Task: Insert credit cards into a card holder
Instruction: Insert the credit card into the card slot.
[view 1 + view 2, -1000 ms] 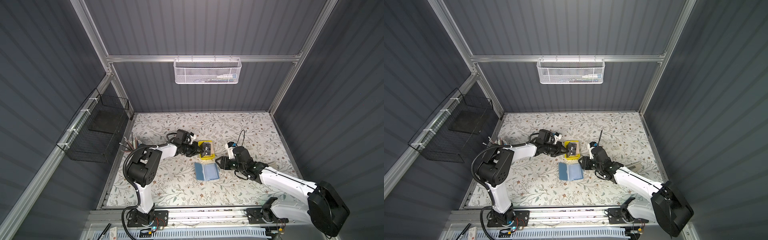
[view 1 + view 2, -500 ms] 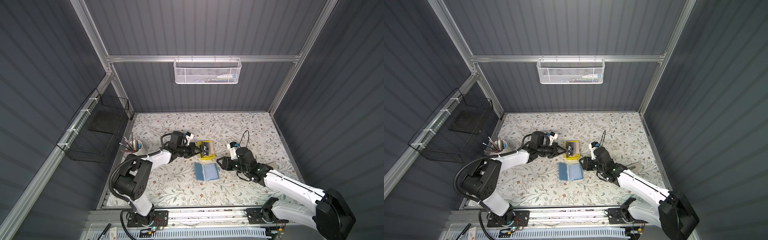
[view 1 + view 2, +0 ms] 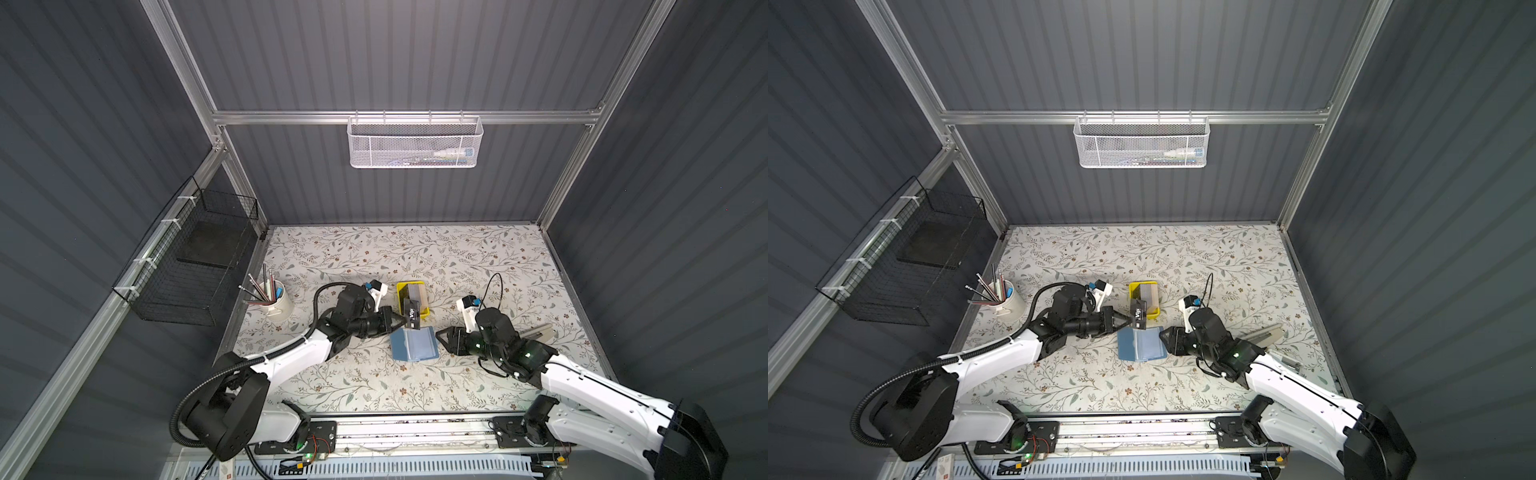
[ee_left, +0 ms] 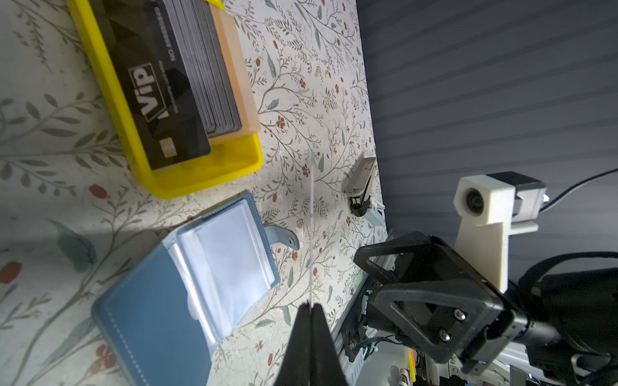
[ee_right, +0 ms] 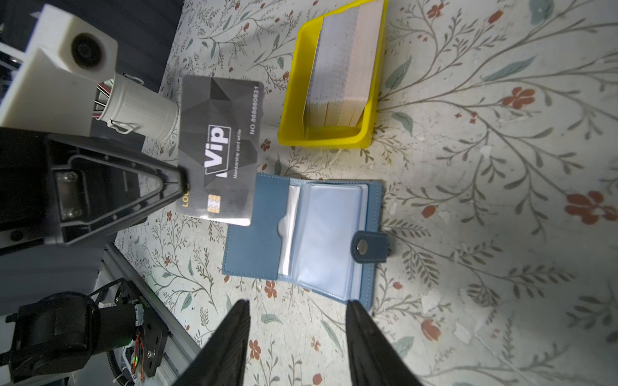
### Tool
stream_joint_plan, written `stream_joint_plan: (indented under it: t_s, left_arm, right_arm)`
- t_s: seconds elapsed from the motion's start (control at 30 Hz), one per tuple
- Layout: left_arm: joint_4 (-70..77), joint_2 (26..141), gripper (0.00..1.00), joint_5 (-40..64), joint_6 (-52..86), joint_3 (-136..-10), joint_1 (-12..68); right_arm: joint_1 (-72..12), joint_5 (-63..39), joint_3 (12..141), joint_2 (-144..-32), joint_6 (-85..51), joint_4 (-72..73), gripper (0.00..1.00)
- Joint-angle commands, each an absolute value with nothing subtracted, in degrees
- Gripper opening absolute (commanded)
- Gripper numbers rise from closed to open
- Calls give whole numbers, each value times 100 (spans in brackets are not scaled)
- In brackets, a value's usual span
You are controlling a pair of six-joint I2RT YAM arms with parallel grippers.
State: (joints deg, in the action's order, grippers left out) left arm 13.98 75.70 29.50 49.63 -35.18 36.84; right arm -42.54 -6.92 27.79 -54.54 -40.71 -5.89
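Pinches one credit card [image 5: 219, 150] by a long edge in the left gripper [image 5: 184, 182], jaws shut flat on the plastic, face upright, VIP lettering readable. Hangs it with its lower corner over a corner of the card holder [image 5: 254, 240]; cannot tell whether touching. Finds the card holder spread open and flat on the table [image 3: 457, 257], blue cover to one side, clear sleeves [image 5: 329, 230] to the other, snap tab [image 5: 369, 247] thrown outward, just beside the yellow tray [image 5: 291, 100] with the card stack [image 5: 341, 67] on edge inside. Most likely to go wrong at the sleeve mouth: limp, glossy film lying closed, so liable to catch the card's corner, buckle, or pass the card between the wrong layers or under the cover. Could also shove the holder across the table, with nothing seen pressing it down. Could let the card swivel too, gripped as it is on one edge only. Reaches in low with the left arm, forearm near level, fingers aimed across toward the opposite arm. Sets the right gripper [image 5: 296, 302] low, just beside the holder's edge and facing the left one across it, jaws about half apart and empty, forearm stretched out close over the table.
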Motion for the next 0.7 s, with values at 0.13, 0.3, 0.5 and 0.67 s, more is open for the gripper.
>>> stream_joint_plan:
  t_s: [0.13,0.3,0.5,0.67]
  left_arm:
    - [2059,7211,0,2416,5423,-2779,3857]
    - [2229,7155,0,2321,5493,-2513,3976]
    - [2136,7154,0,2252,5459,-2390,3998]
    - [2108,7292,0,2288,5392,-2443,3999]
  right_arm:
    - [-4510,-367,2492,-5387,-4436,-670,48]
    - [-4535,-394,2398,-5586,-4518,-500,48]
    - [-4531,-457,2406,-5942,-4604,-277,47]
    - [-4529,-465,2454,-6251,-4701,-150,47]
